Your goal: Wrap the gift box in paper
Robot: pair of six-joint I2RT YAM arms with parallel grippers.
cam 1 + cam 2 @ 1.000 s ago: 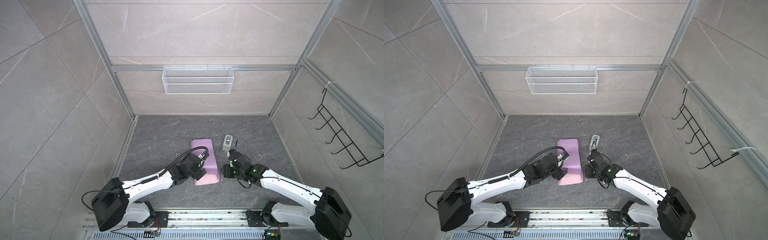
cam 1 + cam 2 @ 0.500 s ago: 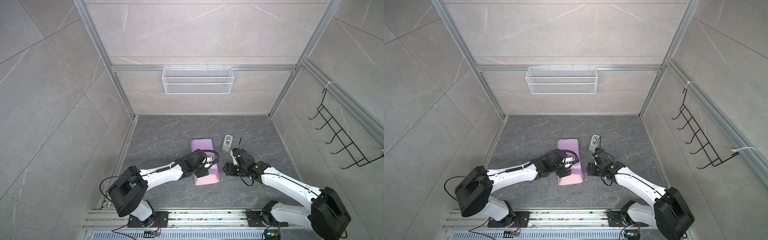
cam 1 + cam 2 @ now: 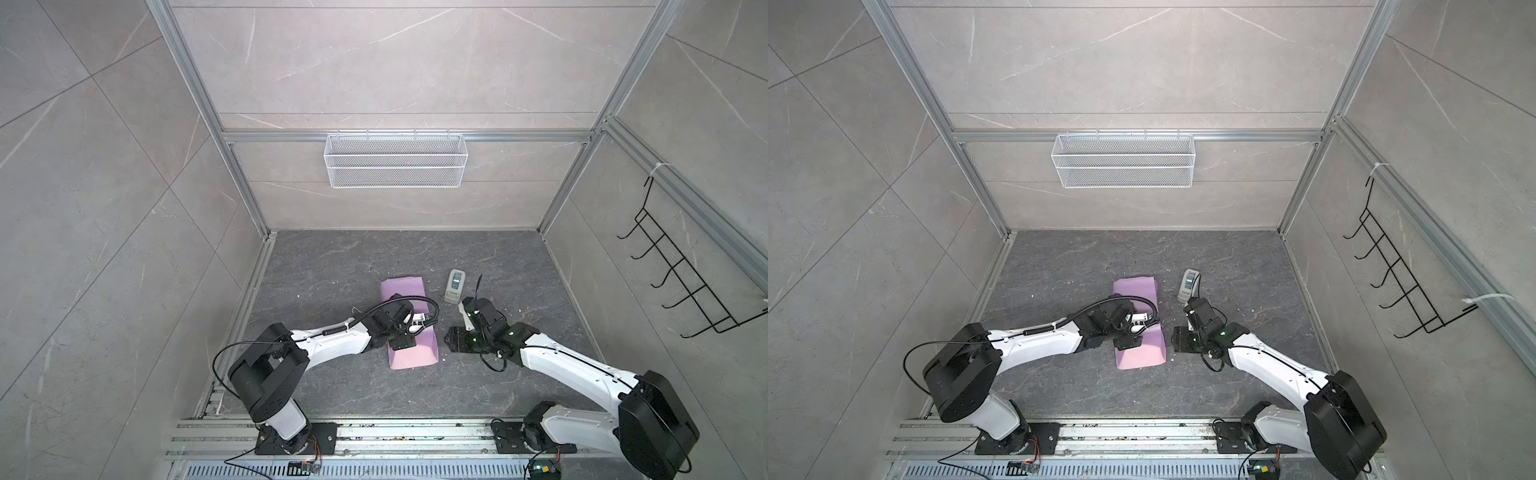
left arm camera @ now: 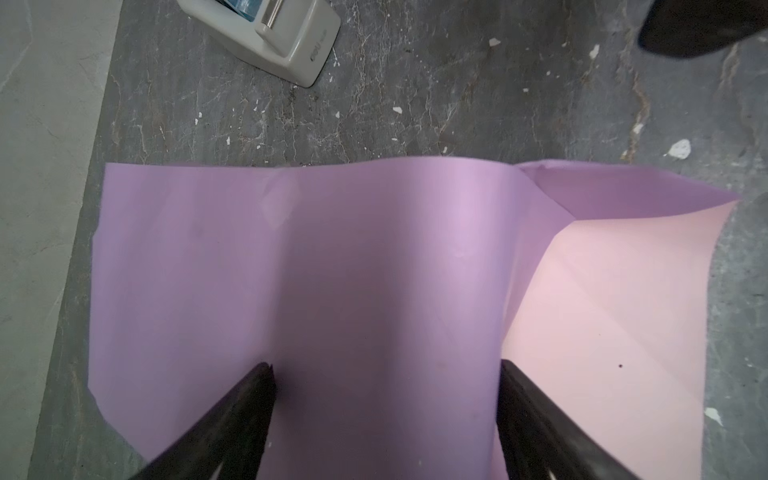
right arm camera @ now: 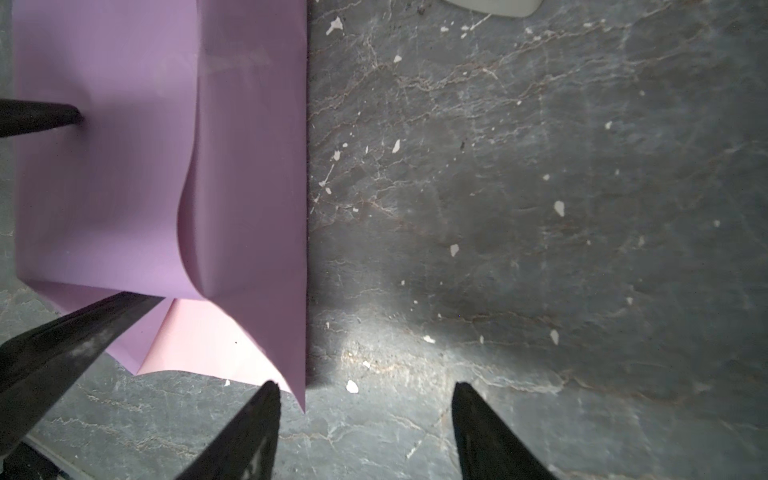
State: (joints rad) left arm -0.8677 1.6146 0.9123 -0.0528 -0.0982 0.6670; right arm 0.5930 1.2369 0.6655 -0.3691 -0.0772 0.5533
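The paper (image 3: 402,289) lies folded lilac-side-out over a hump at lower centre in both top views. The gift box is hidden, presumably underneath. One end gapes pink, so closing the ends seems left. The left gripper (image 4: 384,365), jaws spread, straddles the hump, tips on paper. The right gripper (image 5: 365,386), spread and empty, hovers just beside its right edge.

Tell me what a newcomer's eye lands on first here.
The lilac paper, folded into a hump mid-floor with its pale pink underside showing at the near end, stands out against the dark stone floor. The left hand rests on it with fingers spread, while the right hand hangs open over the floor beside it. A grey-white tape dispenser lies just beyond, right of the paper.
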